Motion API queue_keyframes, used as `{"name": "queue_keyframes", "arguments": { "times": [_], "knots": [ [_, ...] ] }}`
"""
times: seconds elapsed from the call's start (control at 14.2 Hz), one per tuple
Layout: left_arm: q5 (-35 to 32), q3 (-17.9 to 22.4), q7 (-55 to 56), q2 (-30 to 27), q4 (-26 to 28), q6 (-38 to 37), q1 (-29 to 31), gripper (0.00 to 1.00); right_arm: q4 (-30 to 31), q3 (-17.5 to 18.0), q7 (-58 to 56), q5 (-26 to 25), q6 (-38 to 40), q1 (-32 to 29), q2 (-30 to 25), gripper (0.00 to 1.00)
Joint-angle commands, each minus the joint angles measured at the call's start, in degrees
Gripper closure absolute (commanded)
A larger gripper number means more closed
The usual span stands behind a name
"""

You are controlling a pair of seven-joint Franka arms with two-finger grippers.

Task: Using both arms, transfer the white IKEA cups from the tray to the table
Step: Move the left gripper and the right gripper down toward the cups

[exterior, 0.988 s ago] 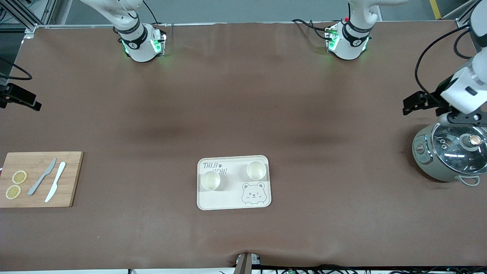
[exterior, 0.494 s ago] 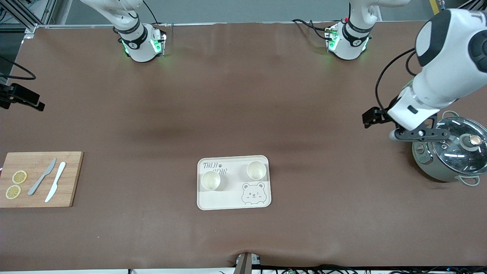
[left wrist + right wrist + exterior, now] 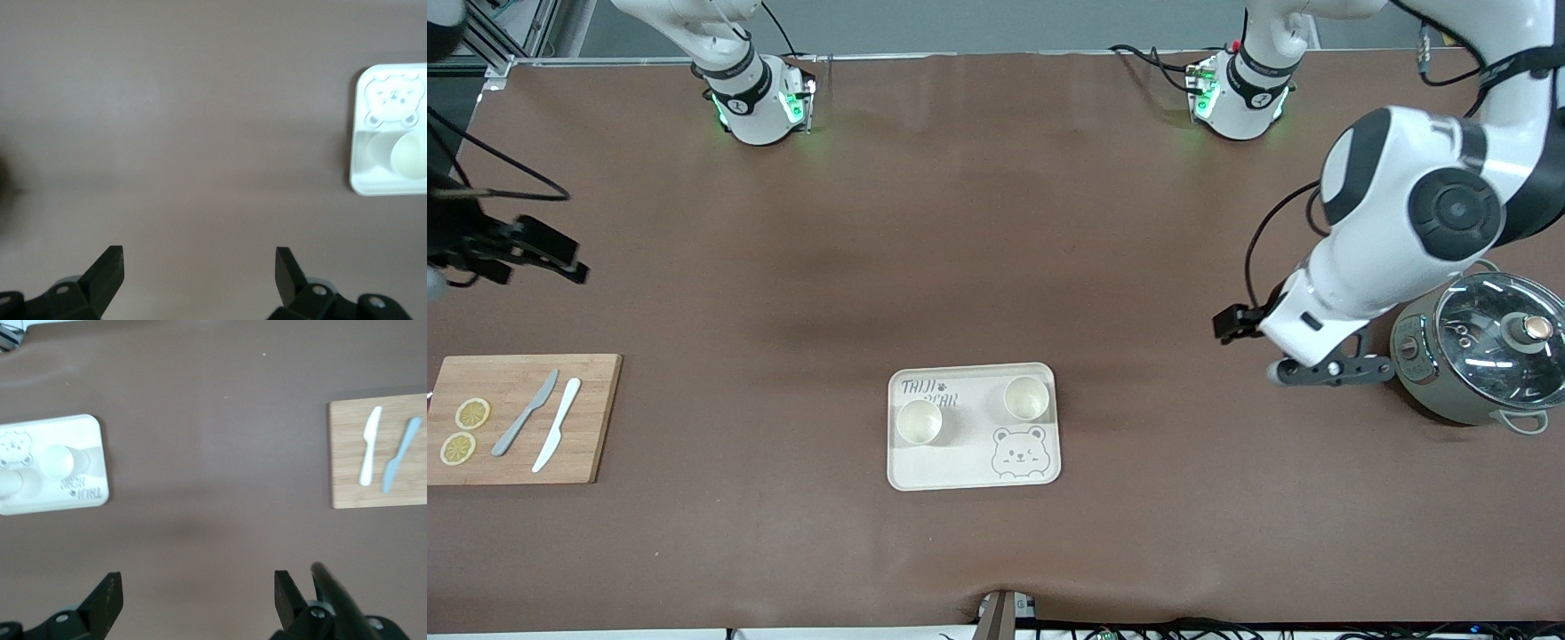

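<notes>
Two white cups stand upright on the bear-printed tray (image 3: pixel 960 467): one (image 3: pixel 919 420) toward the right arm's end, the other (image 3: pixel 1025 397) toward the left arm's end. My left gripper (image 3: pixel 1332 371) is open and empty, in the air beside the pot, well apart from the tray. In the left wrist view its fingers (image 3: pixel 199 265) are spread over bare table, with the tray (image 3: pixel 387 183) and one cup (image 3: pixel 410 155) at the edge. My right gripper (image 3: pixel 198 587) is open and empty over bare table. Its wrist view shows the tray (image 3: pixel 87 493) and both cups (image 3: pixel 59 460) (image 3: pixel 7 484).
A grey-green pot with a glass lid (image 3: pixel 1480 356) stands at the left arm's end. A wooden cutting board (image 3: pixel 596 418) with two lemon slices and two knives (image 3: pixel 556 425) lies at the right arm's end. It also shows in the right wrist view (image 3: pixel 347 453).
My left arm has swung from over the pot toward the tray. My right arm's hand has come a little way in from the table's end. The cups have not moved.
</notes>
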State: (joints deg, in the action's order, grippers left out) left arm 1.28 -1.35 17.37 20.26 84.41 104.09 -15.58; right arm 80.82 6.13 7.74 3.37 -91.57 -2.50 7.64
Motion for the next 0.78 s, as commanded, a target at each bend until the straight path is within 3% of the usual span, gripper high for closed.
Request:
{"name": "queue_keyframes", "arguments": {
  "times": [0.0, 0.35, 0.71],
  "knots": [
    [0.83, 0.2, 0.99, 4.34, -3.99, 3.03, -1.38, 0.0, -0.58, -0.25, 8.23, 0.58, -4.3, 5.65, 4.13, 0.0],
    [0.83, -0.15, 7.31, 8.38, -4.95, 9.63, -4.01, 0.0, -0.84, -0.25, 19.13, 0.58, -13.18, 11.98, 10.81, 0.0],
    [0.83, -0.23, 13.29, 12.86, -6.8, 15.87, -6.74, 0.0, -0.93, -0.33, 21.0, -0.03, -18.63, 15.59, 18.1, 0.0]
  ]
}}
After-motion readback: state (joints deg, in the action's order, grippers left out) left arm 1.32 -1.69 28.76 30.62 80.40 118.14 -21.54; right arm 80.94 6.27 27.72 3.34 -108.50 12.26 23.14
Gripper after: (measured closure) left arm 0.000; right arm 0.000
